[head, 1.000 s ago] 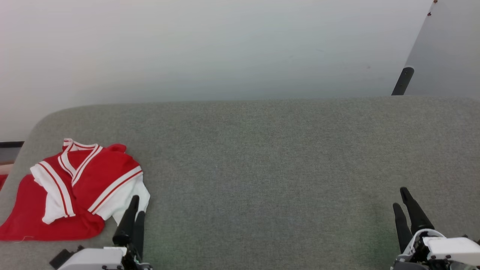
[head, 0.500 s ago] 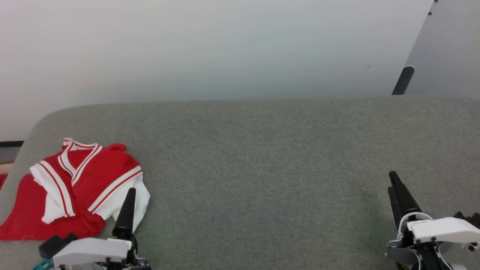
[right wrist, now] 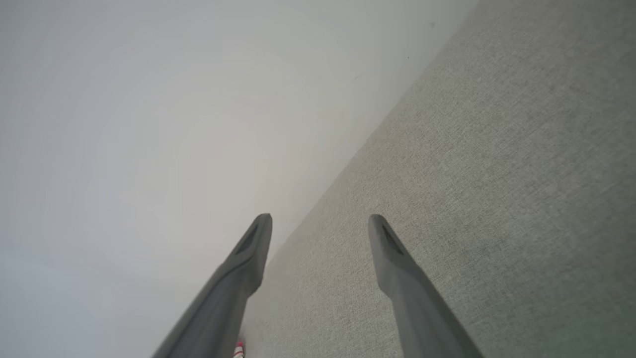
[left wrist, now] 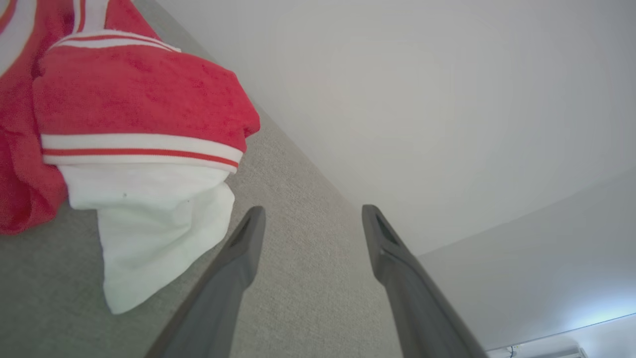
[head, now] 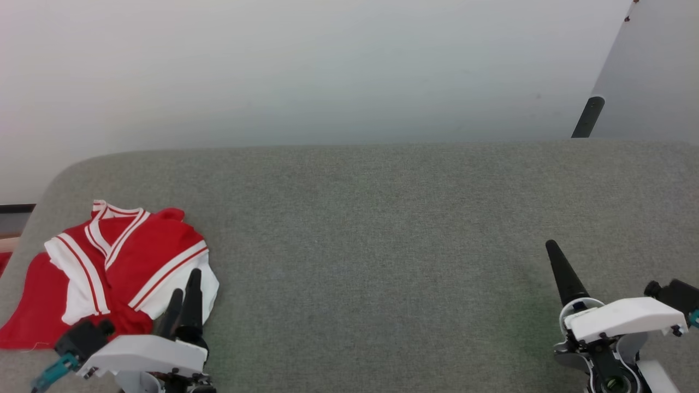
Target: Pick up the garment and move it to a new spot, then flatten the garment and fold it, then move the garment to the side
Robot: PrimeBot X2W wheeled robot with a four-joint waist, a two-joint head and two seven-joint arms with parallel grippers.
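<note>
Finds the garment (head: pixel 147 256) bunched at the left edge of the grey surface (head: pixel 382 218), close to the front corner — left gripper (left wrist: pixel 313 211) released and empty just beside its white sleeve (left wrist: pixel 149 223), right gripper (right wrist: pixel 320 219) likewise released, empty, near the right front corner.

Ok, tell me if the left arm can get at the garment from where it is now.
Probably yes. The left gripper is open, raised close to the white sleeve of the garment, with nothing between them.
</note>
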